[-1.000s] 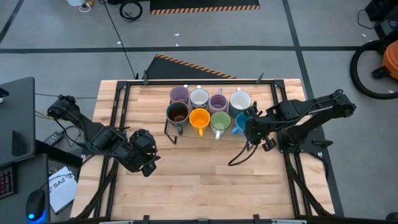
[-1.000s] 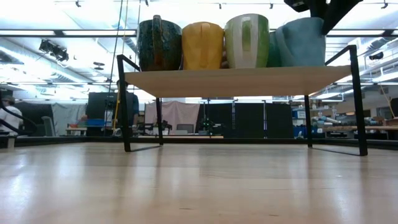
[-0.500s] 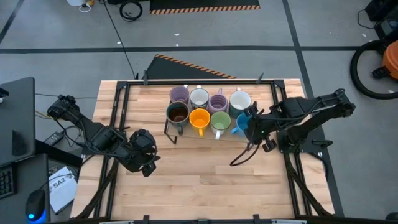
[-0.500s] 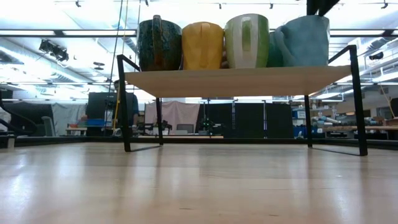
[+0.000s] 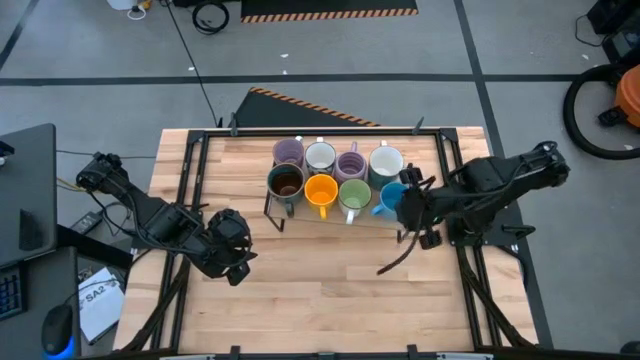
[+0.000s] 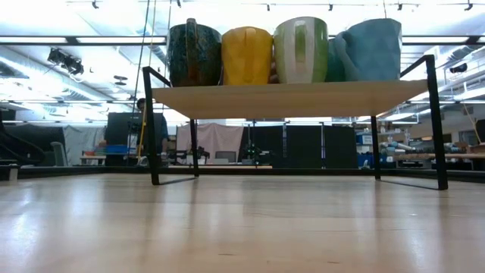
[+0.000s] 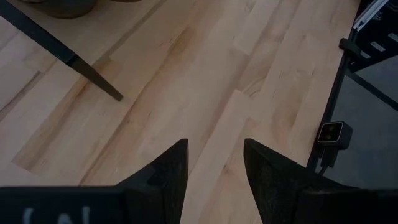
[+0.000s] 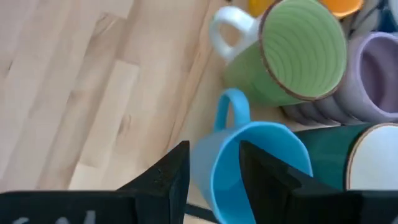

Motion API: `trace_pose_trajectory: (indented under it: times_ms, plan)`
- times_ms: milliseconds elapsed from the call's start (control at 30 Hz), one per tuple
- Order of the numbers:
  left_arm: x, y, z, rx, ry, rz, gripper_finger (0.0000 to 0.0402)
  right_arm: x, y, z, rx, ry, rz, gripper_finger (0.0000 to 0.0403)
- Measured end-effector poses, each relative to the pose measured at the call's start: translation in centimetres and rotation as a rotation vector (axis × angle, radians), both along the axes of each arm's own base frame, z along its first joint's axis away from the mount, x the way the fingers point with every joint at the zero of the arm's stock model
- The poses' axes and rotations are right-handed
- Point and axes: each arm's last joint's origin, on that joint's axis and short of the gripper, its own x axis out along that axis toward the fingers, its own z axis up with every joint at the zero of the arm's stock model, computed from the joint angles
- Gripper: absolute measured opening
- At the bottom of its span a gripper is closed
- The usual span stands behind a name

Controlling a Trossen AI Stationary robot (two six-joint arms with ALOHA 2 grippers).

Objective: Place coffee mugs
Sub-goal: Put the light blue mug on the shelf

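Note:
Several coffee mugs stand in two rows on a raised wooden shelf [image 6: 288, 98] at the table's far middle. In the front row are a dark brown mug [image 5: 286, 182], an orange mug [image 5: 321, 190], a green mug [image 5: 354, 194] and a blue mug [image 5: 390, 197]. Behind them stand lavender and white ones. The blue mug [image 8: 249, 168] rests upright on its base at the shelf's right end. My right gripper [image 8: 212, 149] hangs open above its rim, clear of it. My left gripper [image 7: 214, 146] waits open over bare table at the near left.
The shelf stands on black metal legs [image 6: 155, 129], with bare tabletop in front of it and beneath it. Black frame rails [image 5: 190, 180] run along the table's left and right sides. A dark cable [image 5: 395, 262] dangles from my right arm over the table.
My right gripper has risen away from the blue mug, leaving the top of the low view, and has drifted a little toward the table's right edge. The blue mug stays standing on the shelf.

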Motion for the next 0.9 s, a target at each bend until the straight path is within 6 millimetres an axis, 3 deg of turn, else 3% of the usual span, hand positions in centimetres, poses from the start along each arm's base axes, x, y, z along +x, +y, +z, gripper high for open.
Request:
trace_pose_trajectory:
  times_ms: [267,433,567,700,900]
  plan:
    - [0.0,0.0,0.0,-0.01,0.007,-0.007,0.0162,4.8,3.1,-2.2,-0.073,0.098,-0.074,0.0143]
    - [-0.1,-0.1,0.0,-0.033,0.023,-0.024,0.0162,6.4,4.2,-2.6,-0.075,0.091,-0.171,0.0143]
    - [-0.1,-0.1,0.0,-0.037,0.025,-0.027,0.0162,6.2,4.9,-2.8,-0.024,0.074,-0.273,0.0142]
    - [-0.1,-0.1,-0.1,-0.036,0.026,-0.027,0.0162,5.2,5.5,-2.3,0.025,-0.034,-0.49,0.0142]
    - [-0.1,-0.1,0.0,-0.036,0.025,-0.028,0.0162,2.9,9.0,-2.2,0.0,-0.332,-0.645,0.0138]
